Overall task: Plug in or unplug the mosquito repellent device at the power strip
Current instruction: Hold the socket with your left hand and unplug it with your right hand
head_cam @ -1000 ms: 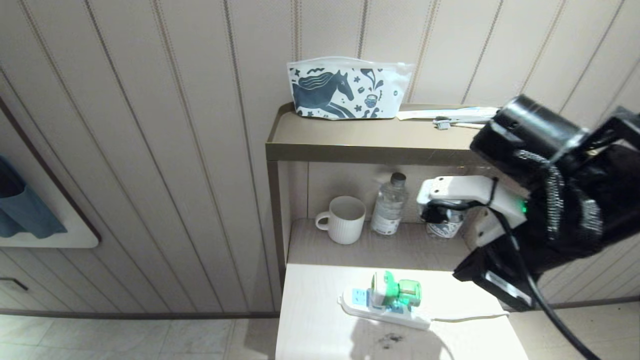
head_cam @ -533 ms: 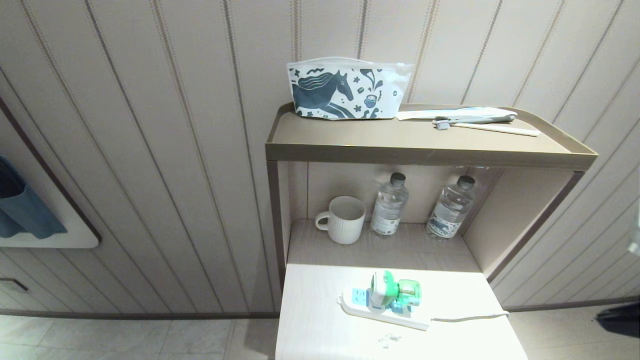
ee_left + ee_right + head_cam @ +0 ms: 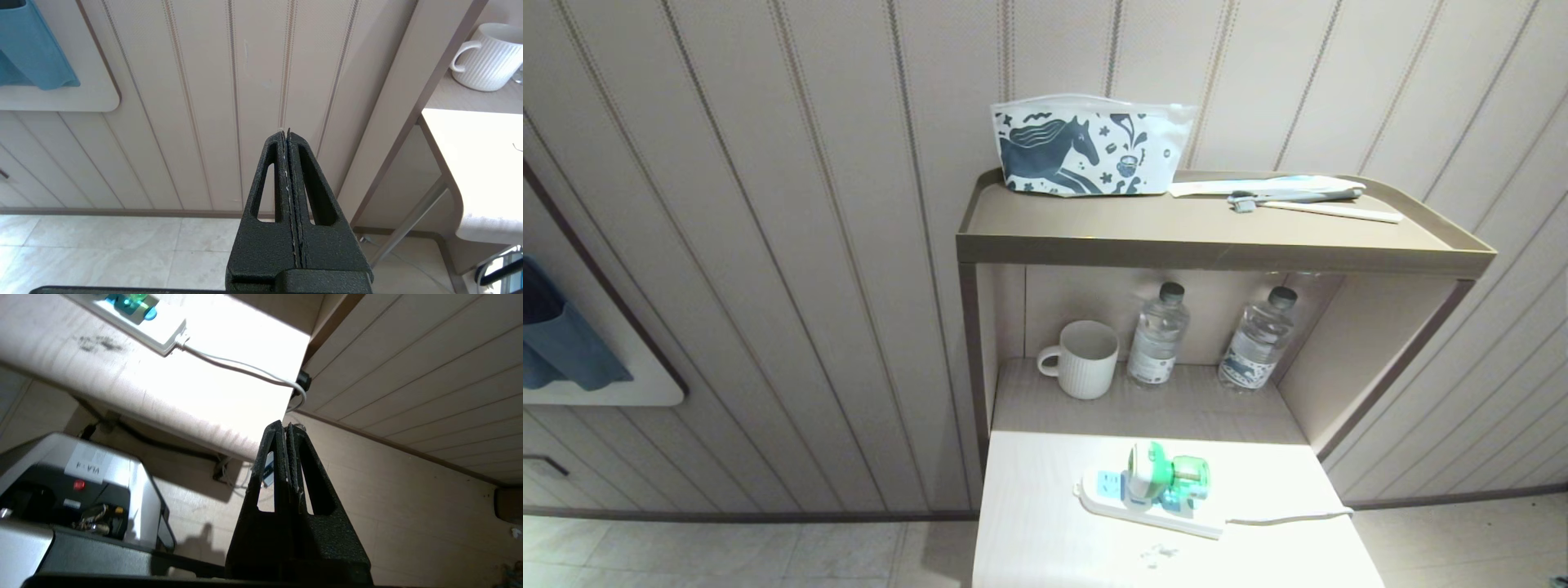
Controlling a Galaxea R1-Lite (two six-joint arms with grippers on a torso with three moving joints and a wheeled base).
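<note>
While the mosquito repellent device (image 3: pixel 1164 476) sits plugged into the power strip (image 3: pixel 1147 506) on the desk (image 3: pixel 1045 523), both tools, left tool (image 3: pixel 288 134) and right tool (image 3: pixel 284 426), are pressed together, empty. Device likely light, rigid, smooth; grip its white body, not the bottle.

The mosquito repellent device (image 3: pixel 1153 476) is seated in the power strip (image 3: pixel 1147 508), white body upright, green patch on top, with the translucent green bottle projecting to the right. The long white strip is laid flat and slightly diagonal on the pale tabletop, one light-blue socket face exposed at its left end. A white cord is led off to the right.
</note>
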